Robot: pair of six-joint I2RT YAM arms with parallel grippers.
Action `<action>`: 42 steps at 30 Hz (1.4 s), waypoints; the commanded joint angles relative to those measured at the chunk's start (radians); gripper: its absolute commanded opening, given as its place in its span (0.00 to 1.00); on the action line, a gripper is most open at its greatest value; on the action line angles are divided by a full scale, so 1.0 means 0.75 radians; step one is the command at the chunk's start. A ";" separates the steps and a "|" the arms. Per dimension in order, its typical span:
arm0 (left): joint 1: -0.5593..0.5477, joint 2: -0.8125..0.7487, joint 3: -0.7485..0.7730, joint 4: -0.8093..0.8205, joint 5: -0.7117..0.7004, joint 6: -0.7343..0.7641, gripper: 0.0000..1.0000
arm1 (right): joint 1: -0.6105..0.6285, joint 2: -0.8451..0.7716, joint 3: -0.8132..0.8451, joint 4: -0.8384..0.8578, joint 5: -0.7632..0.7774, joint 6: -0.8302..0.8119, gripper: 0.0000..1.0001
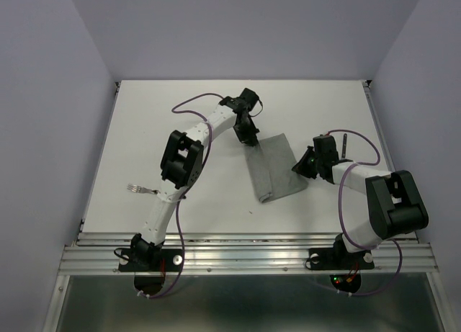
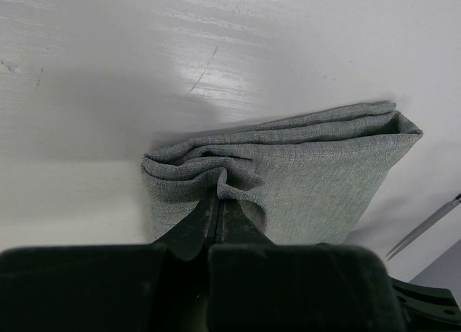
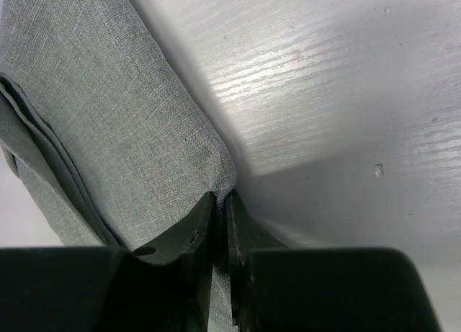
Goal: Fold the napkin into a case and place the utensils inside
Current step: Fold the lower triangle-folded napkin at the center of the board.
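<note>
The grey napkin [image 1: 274, 170] lies folded in layers on the white table, mid right. My left gripper [image 1: 250, 139] is shut on its far left corner, where the cloth [image 2: 288, 173] bunches at the fingertips. My right gripper [image 1: 301, 166] is shut on the napkin's right edge [image 3: 108, 109]. A fork [image 1: 142, 190] lies at the left beside the left arm. Another utensil with a dark handle [image 1: 345, 146] lies behind the right gripper, and its shiny end shows in the left wrist view [image 2: 425, 227].
The table [image 1: 144, 116] has walls at the back and both sides. A metal rail [image 1: 245, 256] runs along the near edge where the arm bases stand. The left arm reaches across the table's middle.
</note>
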 commanded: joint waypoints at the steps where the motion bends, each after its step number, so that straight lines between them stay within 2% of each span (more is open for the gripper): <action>1: 0.002 -0.026 0.049 0.025 0.014 -0.035 0.00 | 0.014 0.061 -0.088 -0.202 0.055 -0.032 0.15; 17: 0.008 -0.006 0.131 0.031 0.030 -0.076 0.00 | 0.014 0.054 -0.115 -0.194 0.059 -0.028 0.15; 29: 0.012 0.037 -0.012 0.068 0.026 -0.084 0.00 | 0.014 0.013 -0.092 -0.229 0.061 -0.040 0.21; 33: 0.014 0.062 -0.010 0.062 0.014 -0.084 0.00 | 0.014 -0.037 -0.082 -0.264 0.065 -0.038 0.30; 36: 0.014 0.076 -0.008 0.051 0.010 -0.080 0.00 | 0.014 -0.125 -0.070 -0.298 0.084 -0.040 0.44; 42: 0.016 0.080 -0.017 0.045 0.004 -0.074 0.00 | 0.038 -0.330 0.020 -0.419 0.061 -0.050 0.61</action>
